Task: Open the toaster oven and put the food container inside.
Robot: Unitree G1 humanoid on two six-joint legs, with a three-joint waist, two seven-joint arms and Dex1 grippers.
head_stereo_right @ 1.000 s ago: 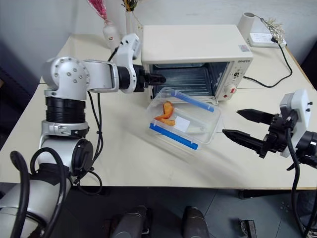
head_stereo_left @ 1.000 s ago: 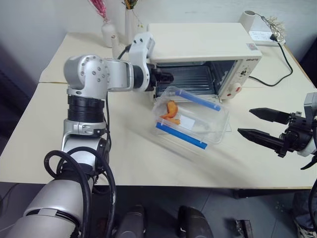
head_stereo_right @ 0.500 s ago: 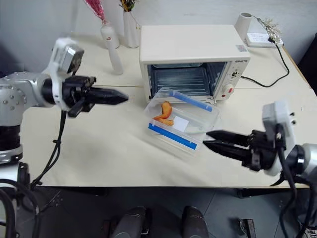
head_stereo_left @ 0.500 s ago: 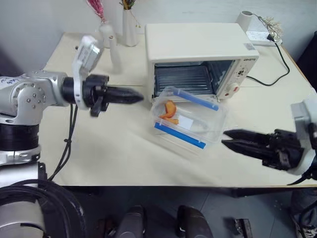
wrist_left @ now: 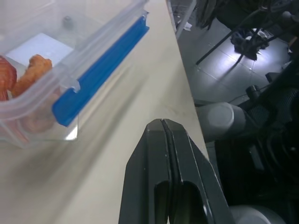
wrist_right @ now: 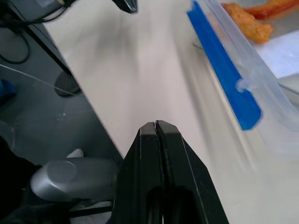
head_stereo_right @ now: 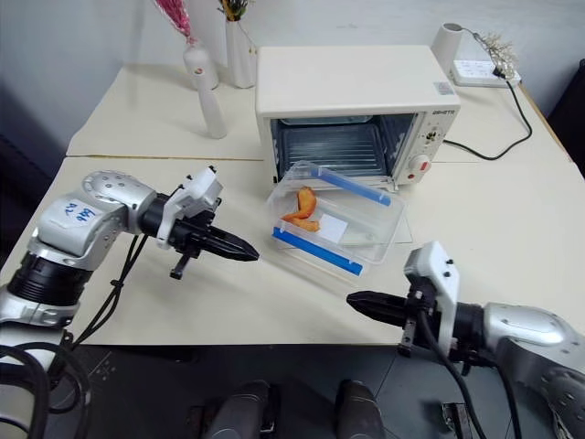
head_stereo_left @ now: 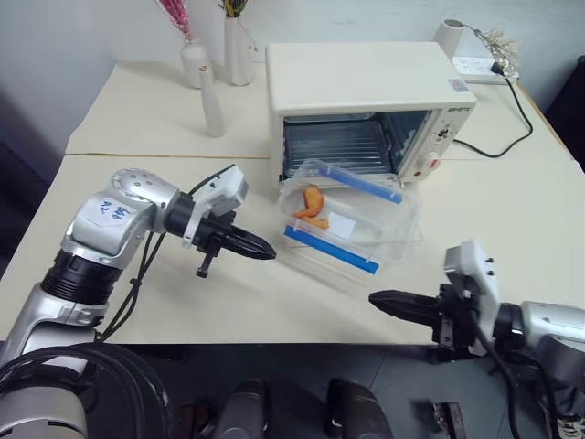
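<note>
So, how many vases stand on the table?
4, one at the oven's back right and three left of the oven at the back: a pink-flower vase, a tall vase, and a slim white one nearer. Others may be hidden.

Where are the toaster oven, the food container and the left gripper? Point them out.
toaster oven [head_stereo_left: 366,78]: left eye view, top panel.
food container [head_stereo_left: 331,251]: left eye view, near blue clip.
left gripper [head_stereo_left: 267,252]: left eye view, tip.

Your work surface is a cream table [head_stereo_left: 183,293] carrying everything shown. The toaster oven [head_stereo_left: 366,82] stands on it beyond both your grippers, its cavity open toward you. The food container [head_stereo_left: 352,224] lies on the table just before the oven, between your left gripper [head_stereo_left: 265,252] and right gripper [head_stereo_left: 377,298]. Two white vases [head_stereo_left: 215,101] stand well beyond your left hand. A white power strip [head_stereo_left: 480,66] lies at the far right corner.
</note>
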